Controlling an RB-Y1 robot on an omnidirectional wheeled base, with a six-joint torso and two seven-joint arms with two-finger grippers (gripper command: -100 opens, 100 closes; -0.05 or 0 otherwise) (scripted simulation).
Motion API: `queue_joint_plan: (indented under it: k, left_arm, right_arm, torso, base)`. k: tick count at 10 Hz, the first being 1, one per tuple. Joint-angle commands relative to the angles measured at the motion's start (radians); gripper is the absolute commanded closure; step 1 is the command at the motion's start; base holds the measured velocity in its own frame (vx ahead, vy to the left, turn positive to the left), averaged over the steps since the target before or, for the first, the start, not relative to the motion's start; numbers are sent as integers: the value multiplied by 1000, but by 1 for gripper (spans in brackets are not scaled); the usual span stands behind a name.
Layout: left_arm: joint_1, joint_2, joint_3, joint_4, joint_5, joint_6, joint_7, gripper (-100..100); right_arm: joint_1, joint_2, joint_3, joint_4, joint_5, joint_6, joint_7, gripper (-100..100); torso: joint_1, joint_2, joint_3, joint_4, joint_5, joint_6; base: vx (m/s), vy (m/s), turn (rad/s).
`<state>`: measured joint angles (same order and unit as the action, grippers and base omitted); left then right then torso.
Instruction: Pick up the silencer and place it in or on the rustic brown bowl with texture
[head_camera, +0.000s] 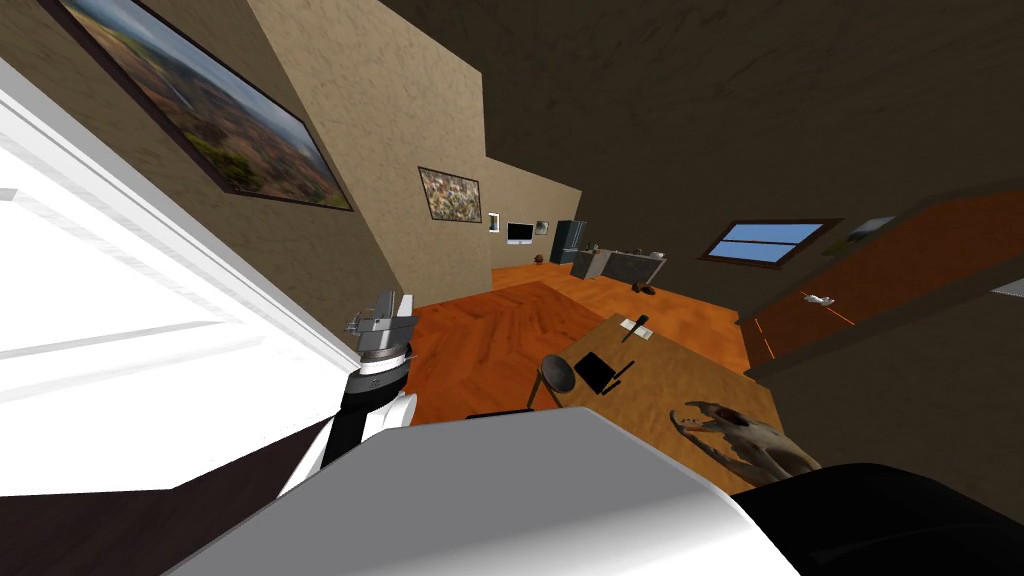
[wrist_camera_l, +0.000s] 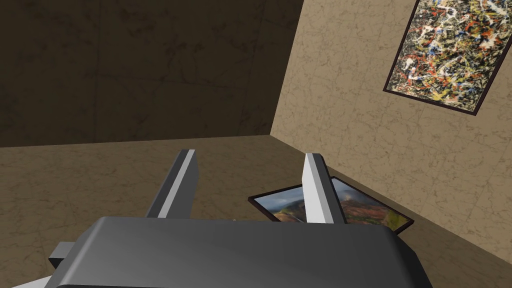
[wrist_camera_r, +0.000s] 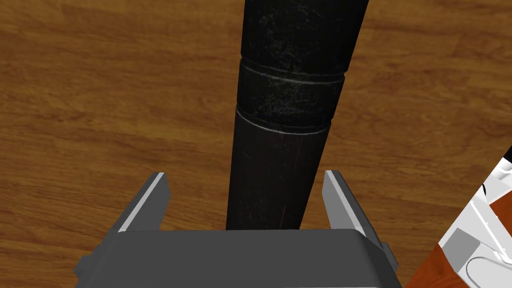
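Right hand (wrist_camera_r: 245, 175): fingers spread, straddling the black silencer (wrist_camera_r: 287, 100) with a gap on each side. The silencer lies flat on the wooden desk (wrist_camera_r: 100, 100). Left hand (wrist_camera_l: 250, 155): fingers spread, holding nothing, raised beside the wall.

Black, scuffed cylindrical silencer (wrist_camera_r: 285, 115), banded by two pale grooves, lying flat on a brown wood-grain surface (wrist_camera_r: 100, 100), running toward 12 o'clock from between the right gripper's (wrist_camera_r: 245, 176) parted fingers
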<state>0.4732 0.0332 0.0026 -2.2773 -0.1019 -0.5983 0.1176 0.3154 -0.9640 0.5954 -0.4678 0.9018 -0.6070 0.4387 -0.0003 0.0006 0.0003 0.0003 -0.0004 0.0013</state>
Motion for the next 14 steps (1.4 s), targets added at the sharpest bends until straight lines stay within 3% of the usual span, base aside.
queue_joint_plan:
  k: [1,2,6,7,8,10,11,12,13,14]
  left_arm:
    - [0,0,0,0,0,0,0,0]
    - [0,0,0,0,0,0,0,0]
    - [0,0,0,0,0,0,0,0]
    - [0,0,0,0,0,0,0,0]
    - [0,0,0,0,0,0,0,0]
    - [0,0,0,0,0,0,0,0]
    - [0,0,0,0,0,0,0,0]
    - [0,0,0,0,0,0,0,0]
    - [0,0,0,0,0,0,0,0]
    - [0,0,0,0,0,0,0,0]
  right_arm:
    - [0,0,0,0,0,0,0,-100]
    - [-2,2,0,4,0,-2,4,100]
    - [-1,2,0,4,-1,-3,2,100]
    - [-1,2,0,3,-1,-2,2,0]
    - [-5,-28,-5,7,0,-34,7,100]
    - [-2,-56,-9,-1,1,-57,5,100]
    - [-5,-39,-11,12,-2,-47,13,100]
    - [-6,-40,-12,16,-2,-53,17,0]
    - [-2,-73,-14,18,-16,-59,9,100]
    - [-2,-73,-14,18,-16,-59,9,100]
  torso:
    - [0,0,0,0,0,0]
    - [1,0,0,0,0,0]
    - [2,-1,0,0,1,-1]
    - [2,-1,0,0,1,-1]
    - [2,-1,0,0,1,-1]
    - [7,-1,0,0,2,-1]
    - [7,-2,-1,0,3,-1]
    - [5,-2,-1,0,2,-1]
    - [4,-1,-1,0,2,-1]
    - [6,-3,-2,-1,3,0]
  base:
    - [-3,-11,3]
    - [0,0,0]
    - [0,0,0]
    - [0,0,0]
    - [1,55,-60]
    - [14,67,-48]
    - [11,29,-12]
    - [1,6,2]
    - [54,56,-133]
    - [67,80,-75]
